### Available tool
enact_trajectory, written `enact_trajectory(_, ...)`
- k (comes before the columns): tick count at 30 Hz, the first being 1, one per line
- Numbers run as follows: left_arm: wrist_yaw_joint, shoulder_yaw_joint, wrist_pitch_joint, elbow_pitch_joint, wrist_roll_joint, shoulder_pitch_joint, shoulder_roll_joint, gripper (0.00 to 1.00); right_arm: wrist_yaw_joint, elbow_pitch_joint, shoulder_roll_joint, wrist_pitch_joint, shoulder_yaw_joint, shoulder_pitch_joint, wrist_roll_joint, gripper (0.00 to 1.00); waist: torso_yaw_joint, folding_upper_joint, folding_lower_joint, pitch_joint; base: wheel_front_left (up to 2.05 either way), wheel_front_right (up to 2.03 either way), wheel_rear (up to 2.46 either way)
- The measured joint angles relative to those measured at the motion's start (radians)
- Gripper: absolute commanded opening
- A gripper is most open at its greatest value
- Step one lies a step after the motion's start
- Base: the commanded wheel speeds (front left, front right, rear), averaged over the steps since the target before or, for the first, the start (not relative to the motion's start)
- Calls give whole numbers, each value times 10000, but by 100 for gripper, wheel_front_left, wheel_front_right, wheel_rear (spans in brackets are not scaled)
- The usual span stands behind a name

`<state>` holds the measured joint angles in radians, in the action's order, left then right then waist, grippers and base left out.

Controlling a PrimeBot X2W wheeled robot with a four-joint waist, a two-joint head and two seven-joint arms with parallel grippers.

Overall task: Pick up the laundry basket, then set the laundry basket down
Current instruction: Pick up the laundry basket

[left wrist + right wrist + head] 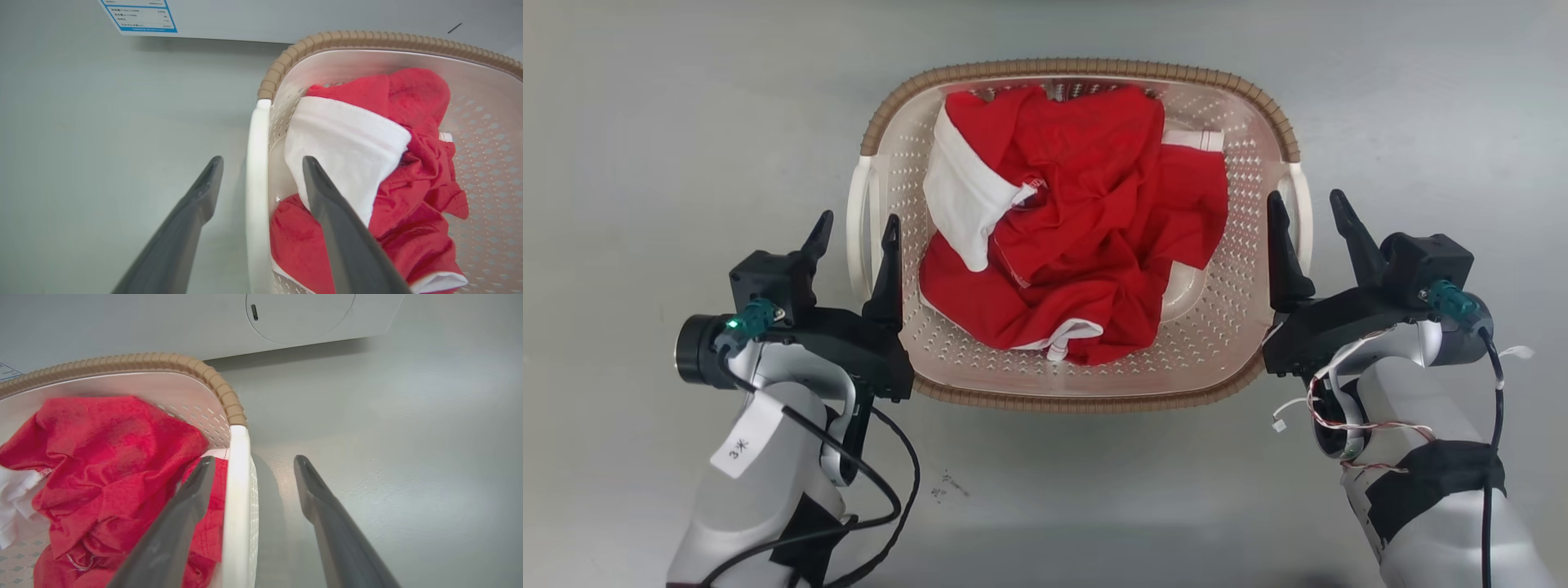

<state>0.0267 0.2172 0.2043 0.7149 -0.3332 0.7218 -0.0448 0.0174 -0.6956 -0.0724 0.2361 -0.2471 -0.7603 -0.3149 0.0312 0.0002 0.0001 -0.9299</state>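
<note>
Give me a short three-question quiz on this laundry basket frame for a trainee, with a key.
1. True or false: the left gripper and right gripper are both shut on the laundry basket.
2. What lies in the basket? A) red and white clothing B) a blue towel C) nothing
3. Which part of the basket sits between each gripper's fingers?
Key: 1 false, both are open. 2 A. 3 a white side handle, with one finger on its inner side and one on its outer side.

The left hand [858,219] and right hand [1305,196] both point forward, jaws parted wide.
</note>
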Motion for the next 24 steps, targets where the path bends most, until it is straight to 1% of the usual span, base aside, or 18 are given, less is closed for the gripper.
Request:
enact_trajectory(3, 10, 0, 13, 278, -104, 167, 27, 100, -86, -234, 2, 31, -59, -167, -4, 100, 38, 0, 0, -132, 0, 0, 0)
enact_trajectory(19, 268, 209, -21, 1645, -167, 757, 67, 100, -182, -1356, 19, 46, -541, -727, -67, 100, 19, -2, -1, -456, 0, 0, 0)
enact_trajectory(24, 288, 374, -134, 2075, -163, 993, 88, 100, -184, -1530, 19, 46, -1034, -786, -460, 100, 43, -2, -2, -510, 0, 0, 0)
